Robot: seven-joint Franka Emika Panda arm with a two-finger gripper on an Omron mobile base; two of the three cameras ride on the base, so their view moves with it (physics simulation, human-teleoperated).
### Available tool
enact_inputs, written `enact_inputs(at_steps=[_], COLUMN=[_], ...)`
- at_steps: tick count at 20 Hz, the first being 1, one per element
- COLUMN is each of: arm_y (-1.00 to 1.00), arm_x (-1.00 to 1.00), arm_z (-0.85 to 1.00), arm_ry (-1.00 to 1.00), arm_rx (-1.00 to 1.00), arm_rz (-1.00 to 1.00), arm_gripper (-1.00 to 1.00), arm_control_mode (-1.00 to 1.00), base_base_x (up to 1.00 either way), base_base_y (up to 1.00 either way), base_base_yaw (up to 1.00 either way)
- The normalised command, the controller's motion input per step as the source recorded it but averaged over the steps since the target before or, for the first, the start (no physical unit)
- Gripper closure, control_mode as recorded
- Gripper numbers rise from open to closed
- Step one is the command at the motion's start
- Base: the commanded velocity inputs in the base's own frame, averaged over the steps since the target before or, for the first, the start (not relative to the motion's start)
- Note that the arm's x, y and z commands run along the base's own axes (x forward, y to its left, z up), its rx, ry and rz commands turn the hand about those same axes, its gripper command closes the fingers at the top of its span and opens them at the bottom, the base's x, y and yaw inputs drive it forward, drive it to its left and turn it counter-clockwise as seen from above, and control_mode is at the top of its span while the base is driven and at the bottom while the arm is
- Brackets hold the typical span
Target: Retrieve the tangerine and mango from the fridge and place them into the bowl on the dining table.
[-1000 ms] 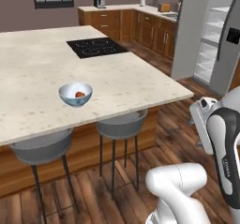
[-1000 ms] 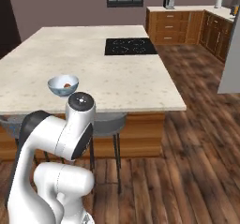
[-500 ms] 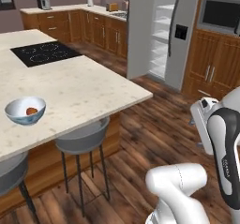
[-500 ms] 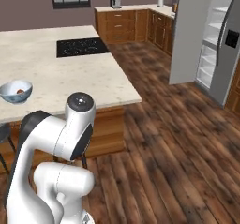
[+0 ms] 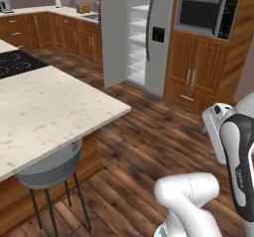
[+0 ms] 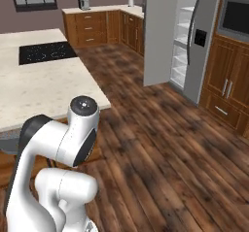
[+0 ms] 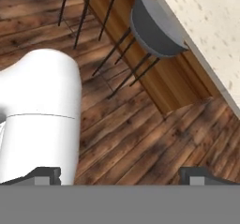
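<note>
My gripper [image 7: 119,174] stood wide apart, holding nothing, aimed at the wooden floor beside a grey stool [image 7: 152,28]. The fridge [image 5: 136,35] stood ahead with one door open (white shelves showing; fruit too small to tell). I judged a straight approach to the open side best, keeping clear of the dining table [image 5: 54,109] corner and that door edge.

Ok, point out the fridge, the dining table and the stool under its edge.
fridge [image 5: 161,37]: left base view, on the grey door with the dispenser.
dining table [image 5: 44,112]: left base view, on the bare speckled top.
stool [image 5: 49,169]: left base view, on the grey seat shell.
</note>
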Motion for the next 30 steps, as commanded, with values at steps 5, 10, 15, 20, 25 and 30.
enact_inputs(at_steps=[5, 10, 15, 20, 25, 30], arm_y=[0.0, 0.0, 0.0, 0.0, 0.0, 0.0], arm_x=[0.0, 0.0, 0.0, 0.0, 0.0, 0.0], arm_z=[0.0, 0.0, 0.0, 0.0, 0.0, 0.0], arm_ry=[0.0, 0.0, 0.0, 0.0, 0.0, 0.0], arm_rx=[0.0, 0.0, 0.0, 0.0, 0.0, 0.0], arm_rz=[0.0, 0.0, 0.0, 0.0, 0.0, 0.0], arm_gripper=[-1.0, -1.0, -1.0, -1.0, -1.0, -1.0], arm_control_mode=[1.0, 1.0, 1.0, 1.0, 1.0, 1.0], base_base_x=[0.75, 0.92, 1.0, 1.0, 1.0, 1.0], base_base_y=[-0.37, -0.29, -0.22, -0.1, -0.03, -0.02], base_base_yaw=[-0.17, -0.06, 0.0, 0.0, 0.0, 0.0])
